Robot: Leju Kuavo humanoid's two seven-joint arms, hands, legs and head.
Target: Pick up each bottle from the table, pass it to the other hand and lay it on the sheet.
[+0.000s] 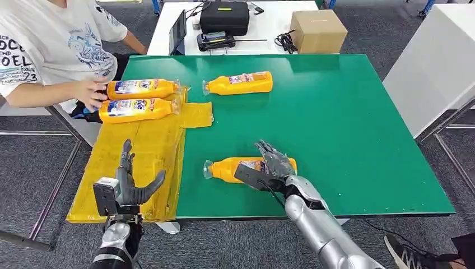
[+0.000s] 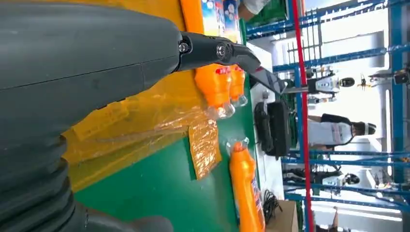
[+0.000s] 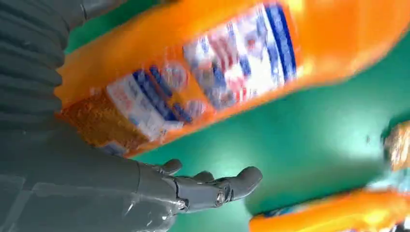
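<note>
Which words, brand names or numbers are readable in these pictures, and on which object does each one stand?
"23": on the person's white T-shirt, at the picture's left edge.
"OEL": on the same shirt, a word cut off by the edge; the line above it is also cut off and unclear.
Labels of the four orange bottles: blue, red and white print, with "Tide" readable on the two by the person's hand.
Cardboard box: no readable text.

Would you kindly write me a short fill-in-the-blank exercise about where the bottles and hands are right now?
1. The bottles lying on the yellow sheet number ____.
2. The right hand reaches over the near bottle, which lies on the ____ tabletop.
3. The left hand, fingers apart, hovers above the ____.
4. A person's hand touches a bottle's ____ end.

Answers: two; green; sheet; bottom
</note>
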